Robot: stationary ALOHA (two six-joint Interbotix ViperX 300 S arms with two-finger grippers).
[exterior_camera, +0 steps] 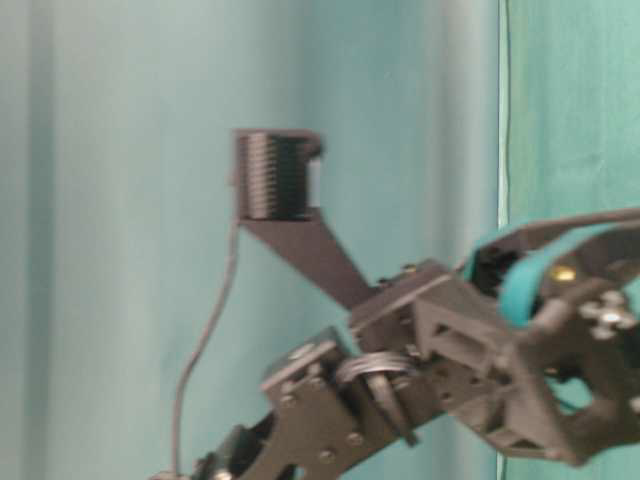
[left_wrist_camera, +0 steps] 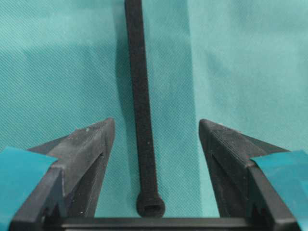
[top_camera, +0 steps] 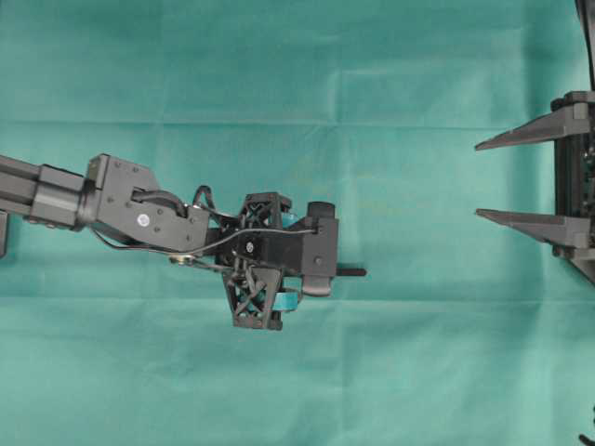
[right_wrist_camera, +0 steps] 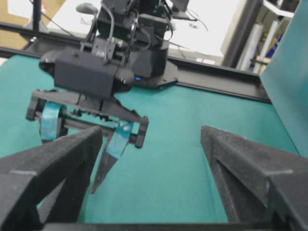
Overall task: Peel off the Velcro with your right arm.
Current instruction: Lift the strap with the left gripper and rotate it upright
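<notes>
The Velcro (left_wrist_camera: 140, 106) is a thin black strip lying flat on the green cloth, its rounded end (left_wrist_camera: 150, 206) nearest the left wrist camera. My left gripper (left_wrist_camera: 156, 121), its fingers taped teal, hangs open right over the strip, one finger on each side and neither touching it. From overhead only the strip's end (top_camera: 356, 272) pokes out from under the left gripper (top_camera: 271, 262). At the right edge, my right gripper (top_camera: 479, 178) stands open and empty, well away from the strip. The right wrist view shows its plain dark fingers (right_wrist_camera: 82, 149) spread wide, facing the left gripper (right_wrist_camera: 103, 139); the Velcro is hidden there.
Green cloth (top_camera: 390, 372) covers the whole table, with faint fold lines. The left arm (top_camera: 121, 200) reaches in from the left edge. In the right wrist view a black rail (right_wrist_camera: 216, 82) runs along the table's far side and a teal panel (right_wrist_camera: 288, 72) stands at the right.
</notes>
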